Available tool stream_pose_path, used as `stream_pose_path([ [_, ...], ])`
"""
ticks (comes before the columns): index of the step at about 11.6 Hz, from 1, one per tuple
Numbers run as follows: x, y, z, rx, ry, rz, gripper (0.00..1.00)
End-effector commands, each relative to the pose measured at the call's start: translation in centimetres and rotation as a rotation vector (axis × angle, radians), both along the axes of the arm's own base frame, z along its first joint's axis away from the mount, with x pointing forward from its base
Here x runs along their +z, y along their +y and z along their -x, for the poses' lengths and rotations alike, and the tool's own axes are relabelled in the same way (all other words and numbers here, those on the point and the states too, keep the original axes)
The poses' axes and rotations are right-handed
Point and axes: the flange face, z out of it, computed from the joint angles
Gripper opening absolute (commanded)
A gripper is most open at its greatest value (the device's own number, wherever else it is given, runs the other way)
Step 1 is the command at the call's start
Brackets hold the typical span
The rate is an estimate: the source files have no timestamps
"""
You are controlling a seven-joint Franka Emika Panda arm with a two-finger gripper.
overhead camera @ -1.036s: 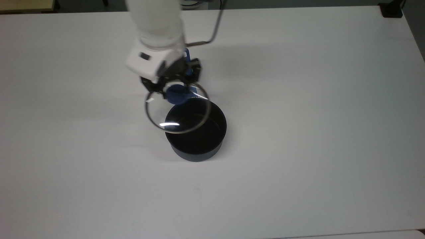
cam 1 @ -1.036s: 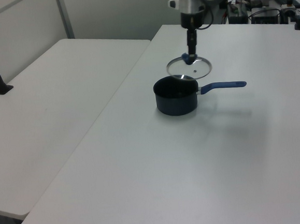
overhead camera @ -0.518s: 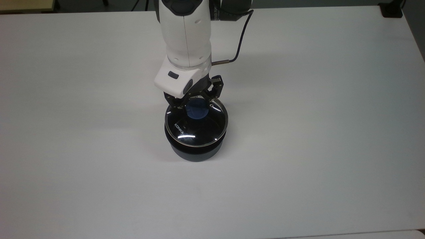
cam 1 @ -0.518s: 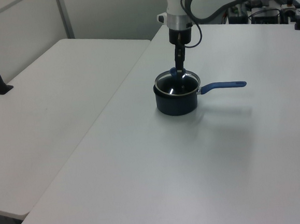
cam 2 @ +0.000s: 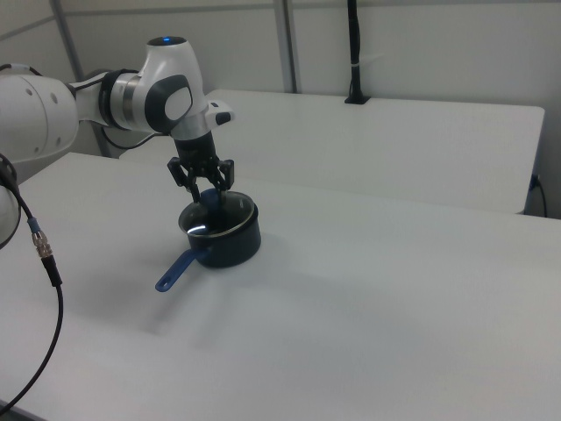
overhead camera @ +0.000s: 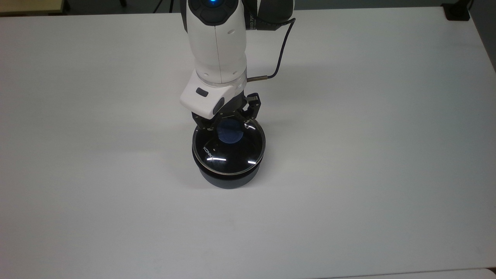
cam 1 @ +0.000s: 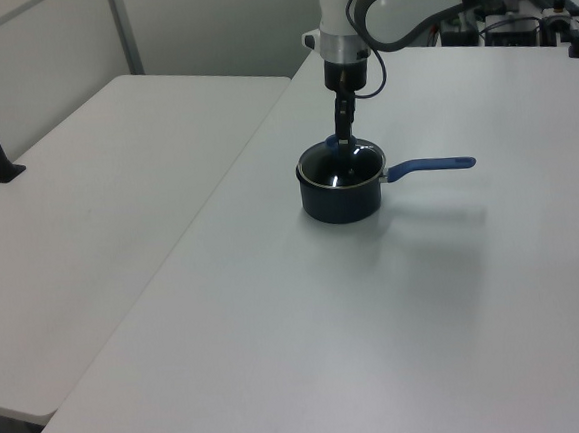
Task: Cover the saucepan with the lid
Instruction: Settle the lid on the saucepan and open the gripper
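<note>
The dark navy saucepan (overhead camera: 228,180) (cam 1: 341,204) (cam 2: 237,247) stands mid-table, its long blue handle (cam 1: 431,166) (cam 2: 175,272) pointing to the left view's right. The glass lid (overhead camera: 232,155) (cam 1: 341,167) (cam 2: 219,219) lies flat on the pan's rim, white lettering near the top view's left edge of the glass. Its blue knob (overhead camera: 230,132) sits directly under my gripper (overhead camera: 229,124) (cam 1: 342,137) (cam 2: 203,189). The gripper is closed on the knob, with one finger to each side of it.
The white table (overhead camera: 368,155) stretches bare around the pan on all sides. A second white table (cam 1: 87,192) stands beside it in the left view. A black cable (overhead camera: 281,50) hangs from the arm behind the gripper. A black post (cam 2: 353,53) rises at the far table's back edge.
The lid went from hanging tilted in my gripper, off the pan's rim, to lying flat on the saucepan. The fingers still grip the knob.
</note>
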Motion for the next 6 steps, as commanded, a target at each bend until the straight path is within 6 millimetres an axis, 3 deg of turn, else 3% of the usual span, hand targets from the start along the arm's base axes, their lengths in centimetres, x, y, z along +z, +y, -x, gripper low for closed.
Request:
stream_pose_path([
  [1,1.0,0.1,-0.6,-0.045,-0.030,-0.017,0.47],
  [6,-0.1,0.2,-0.7,-0.056,-0.013,-0.020,0.47],
])
